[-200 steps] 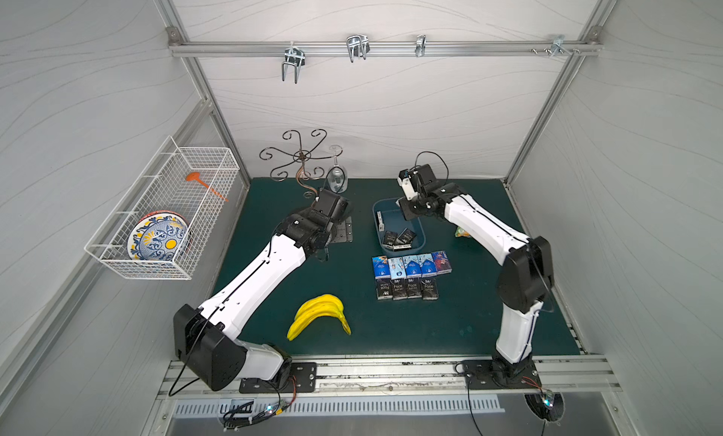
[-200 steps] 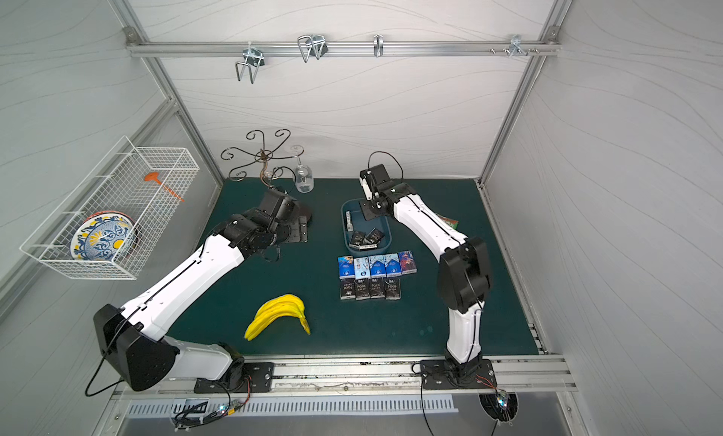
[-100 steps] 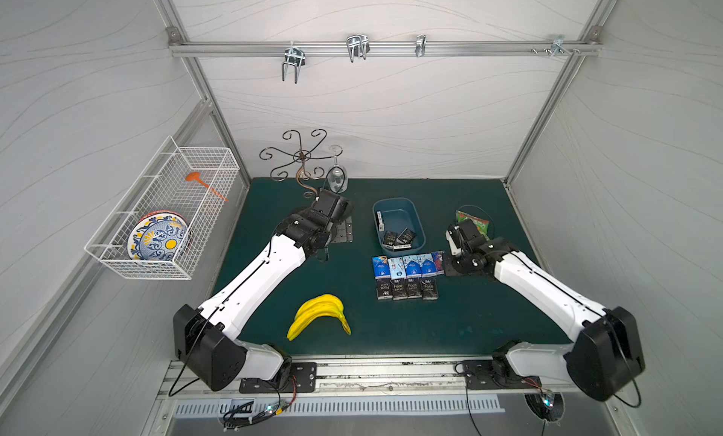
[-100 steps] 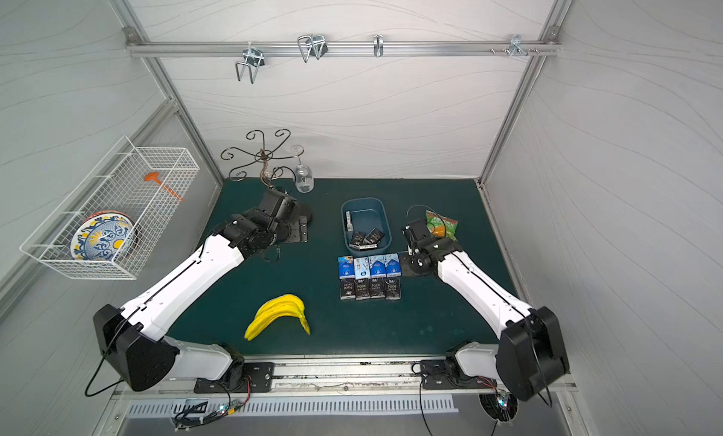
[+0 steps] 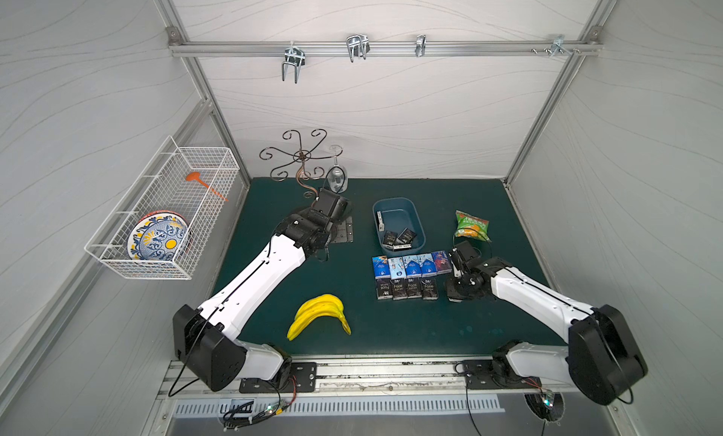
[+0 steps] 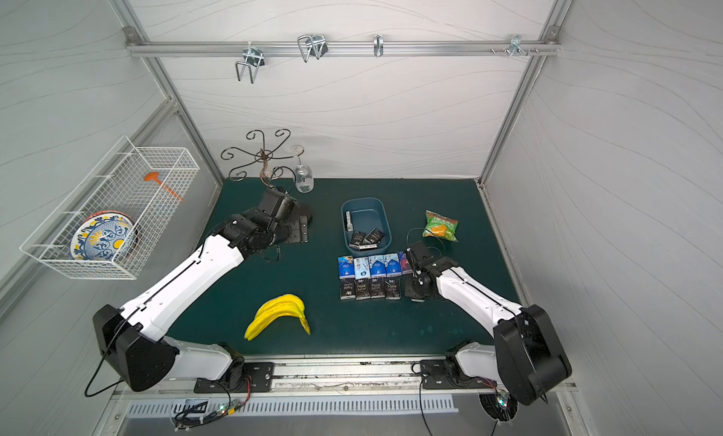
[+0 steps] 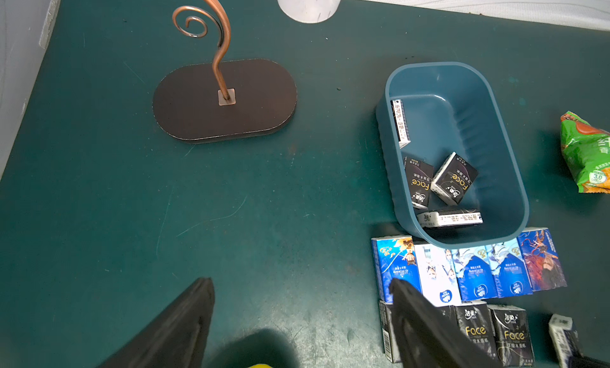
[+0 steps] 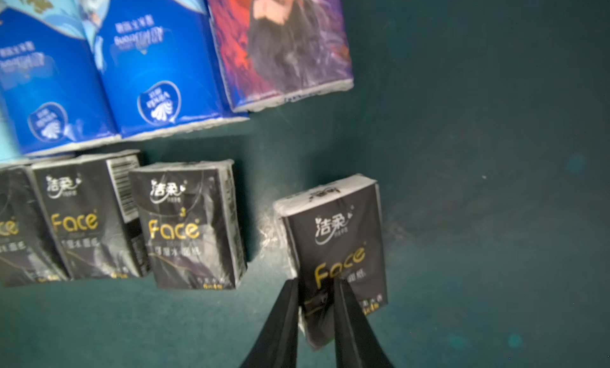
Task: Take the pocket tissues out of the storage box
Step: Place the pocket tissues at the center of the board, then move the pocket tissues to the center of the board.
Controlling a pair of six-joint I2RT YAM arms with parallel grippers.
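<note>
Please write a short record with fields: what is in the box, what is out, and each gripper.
in box: storage box holds four pocket tissues
out on mat: colourful row of five, black row of four
right gripper: jaws at a fifth black packet beside the black row; grip unclear
left gripper: open, empty

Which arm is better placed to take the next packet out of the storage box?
Probably the left: the left gripper is open and empty, beside the storage box. The right gripper is down at a black packet lying on the mat.
</note>
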